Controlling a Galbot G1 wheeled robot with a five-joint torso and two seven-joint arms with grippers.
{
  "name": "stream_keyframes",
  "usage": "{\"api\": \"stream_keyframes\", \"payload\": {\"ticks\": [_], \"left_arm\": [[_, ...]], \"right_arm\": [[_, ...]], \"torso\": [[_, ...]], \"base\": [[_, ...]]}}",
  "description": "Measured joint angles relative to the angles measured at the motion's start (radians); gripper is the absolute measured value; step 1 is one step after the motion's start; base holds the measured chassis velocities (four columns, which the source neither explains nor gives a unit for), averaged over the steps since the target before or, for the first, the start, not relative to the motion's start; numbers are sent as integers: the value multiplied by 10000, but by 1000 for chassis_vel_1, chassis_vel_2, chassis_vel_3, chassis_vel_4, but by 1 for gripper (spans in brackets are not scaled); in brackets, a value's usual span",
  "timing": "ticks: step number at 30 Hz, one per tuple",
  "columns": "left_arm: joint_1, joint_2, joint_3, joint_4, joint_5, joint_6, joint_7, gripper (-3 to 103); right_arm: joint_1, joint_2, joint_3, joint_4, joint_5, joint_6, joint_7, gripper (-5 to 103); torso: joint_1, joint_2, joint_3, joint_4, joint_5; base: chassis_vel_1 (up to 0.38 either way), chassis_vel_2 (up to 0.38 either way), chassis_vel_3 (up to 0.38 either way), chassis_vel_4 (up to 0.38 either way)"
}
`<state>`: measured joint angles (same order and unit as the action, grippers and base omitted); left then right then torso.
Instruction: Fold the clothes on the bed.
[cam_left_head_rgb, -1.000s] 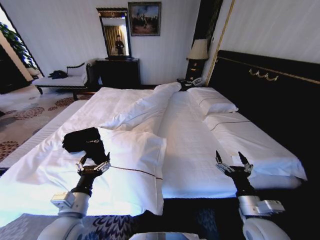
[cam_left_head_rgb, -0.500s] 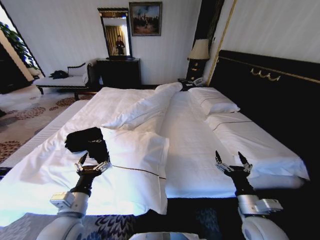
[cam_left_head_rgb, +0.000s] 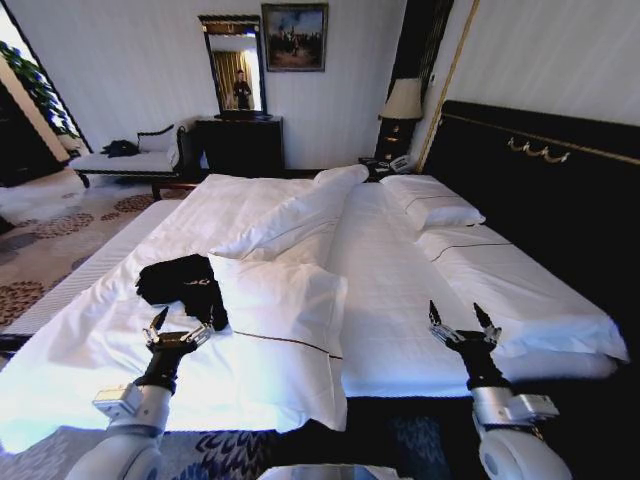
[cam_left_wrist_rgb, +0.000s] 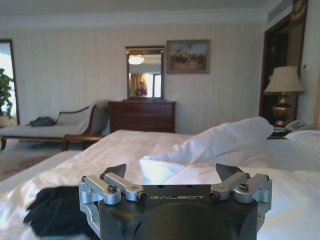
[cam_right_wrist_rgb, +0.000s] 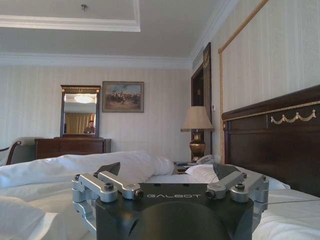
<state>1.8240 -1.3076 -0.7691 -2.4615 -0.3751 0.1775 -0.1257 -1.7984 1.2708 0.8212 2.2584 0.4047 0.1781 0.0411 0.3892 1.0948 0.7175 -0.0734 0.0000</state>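
Two grippers up over near edge of bed (cam_left_head_rgb: 400, 290), both spread wide, nothing held. Left gripper (cam_left_head_rgb: 177, 326) low over white duvet (cam_left_head_rgb: 120, 340), fingers parted, just short of black T-shirt (cam_left_head_rgb: 183, 283), not touching it. Right gripper (cam_left_head_rgb: 458, 319) well apart on other side, over bare sheet by turned-back duvet edge, fingers parted too. T-shirt bunched in dark heap on left half of bed, resting on duvet, touching near pillow (cam_left_head_rgb: 285, 300) on its left side; small white lettering just visible on top fold, not readable. Pillow lying flat, thin dark stripe across it. Duvet pulled into long ridge running across middle of bed toward far side. Two more pillows (cam_left_head_rgb: 430, 205) at head end on right, against dark headboard with gold trim. Lamp (cam_left_head_rgb: 403, 100) on nightstand beside headboard, phone next to it. Dark dresser (cam_left_head_rgb: 238, 145) with mirror (cam_left_head_rgb: 232, 65) above against far wall, framed painting (cam_left_head_rgb: 294, 37) beside mirror. Pale chaise (cam_left_head_rgb: 125, 155) at left with dark item on seat. Patterned carpet (cam_left_head_rgb: 50, 240) left of bed.

Left wrist view: gripper (cam_left_wrist_rgb: 172, 172) fingertips wide apart, T-shirt (cam_left_wrist_rgb: 55, 212) a dark lump on duvet beside it, duvet ridge (cam_left_wrist_rgb: 215, 142) beyond. Right wrist view: gripper (cam_right_wrist_rgb: 167, 172) fingertips wide apart, white bedding below, headboard (cam_right_wrist_rgb: 280, 140) alongside, lamp (cam_right_wrist_rgb: 197, 131) ahead.
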Motion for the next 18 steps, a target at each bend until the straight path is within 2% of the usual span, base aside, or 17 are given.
{"api": "stream_keyframes", "payload": {"ticks": [18], "left_arm": [[18,317,-668,403,-145,-8,-45,100]], "right_arm": [[1000,-512,-663,-969,215,33,-3,100]], "torso": [[0,0,1,-1,0]], "base": [[0,0,0,0]]}}
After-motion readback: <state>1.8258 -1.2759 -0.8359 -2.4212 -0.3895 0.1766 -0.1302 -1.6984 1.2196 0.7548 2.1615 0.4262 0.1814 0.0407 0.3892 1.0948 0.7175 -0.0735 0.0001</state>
